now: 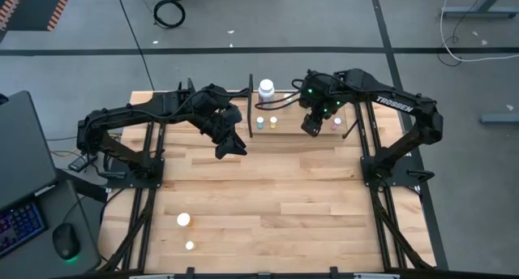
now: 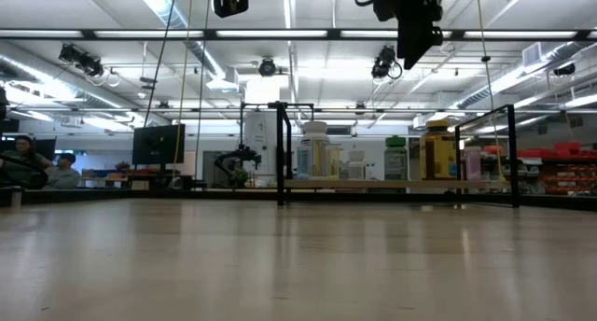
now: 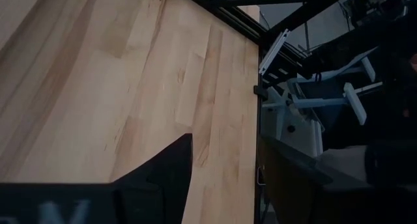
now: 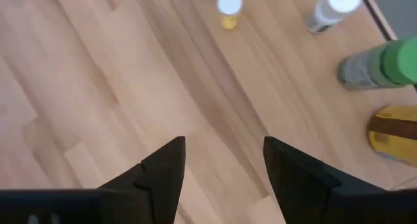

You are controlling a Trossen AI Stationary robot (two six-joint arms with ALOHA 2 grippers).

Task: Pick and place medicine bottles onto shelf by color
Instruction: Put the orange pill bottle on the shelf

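The shelf (image 1: 302, 126), a narrow light-wood plank between black posts, stands at the table's far middle. On it stand a large white labelled bottle (image 1: 266, 89), small bottles (image 1: 260, 123) (image 1: 273, 122) (image 1: 336, 122), a green bottle (image 2: 395, 158) and a yellow bottle with a yellow cap. My right gripper (image 4: 221, 165) is open and empty, high above the shelf (image 2: 415, 41). The green bottle (image 4: 378, 66) and the yellow bottle (image 4: 394, 129) show beyond it. My left gripper (image 1: 229, 145) hangs above the table, left of the shelf. Two small white bottles (image 1: 183, 220) (image 1: 190, 246) stand on the table's near left.
The shelf's thin black posts (image 2: 281, 153) (image 2: 514, 155) rise at its corners. The arms' black frames (image 1: 138, 173) (image 1: 389, 173) stand along the table's left and right sides. Bare wood (image 1: 276, 206) lies between the shelf and the near edge.
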